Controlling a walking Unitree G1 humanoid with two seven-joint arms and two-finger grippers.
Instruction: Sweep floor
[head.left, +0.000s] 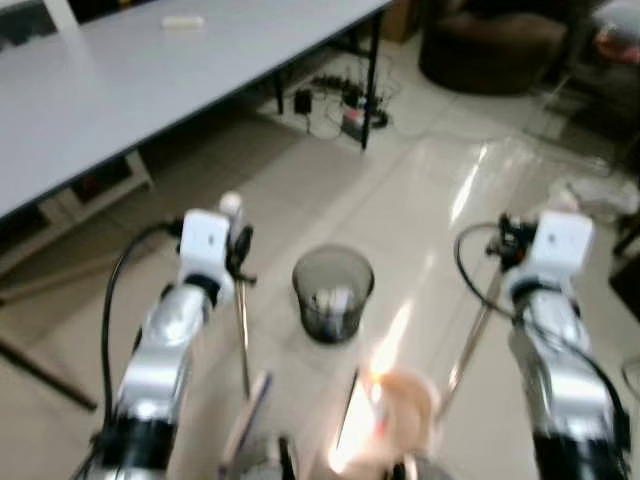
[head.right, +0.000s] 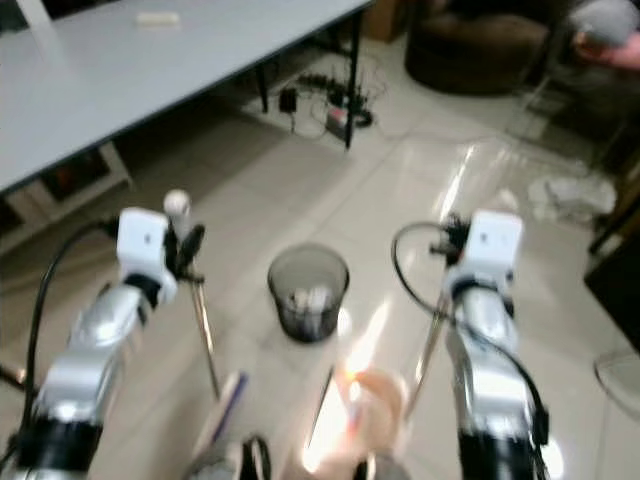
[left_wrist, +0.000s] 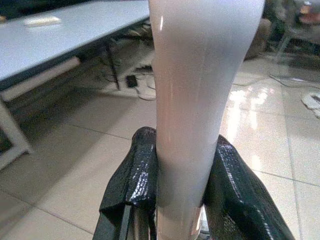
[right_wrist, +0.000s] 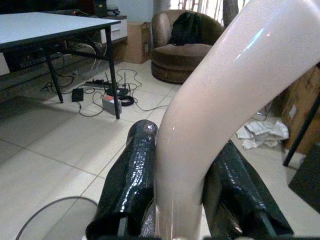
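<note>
The left gripper (left_wrist: 182, 200) has its fingers (left_wrist: 132, 185) closed on a pale broom handle (left_wrist: 197, 100), held on the left above the tiled floor (head.left: 330, 190). On the right, the right gripper (right_wrist: 182, 200) has its fingers (right_wrist: 130, 180) clamped on a curved pale dustpan handle (right_wrist: 215, 110), whose thin rod (head.left: 472, 345) slants down to the pinkish dustpan (head.left: 405, 400) near the robot. Between the arms, a little farther off, a dark translucent bin (head.left: 333, 292) stands on the floor. A grey counter (head.left: 150, 70) runs along the far left, with cables (head.left: 345, 100) lying under its far end.
</note>
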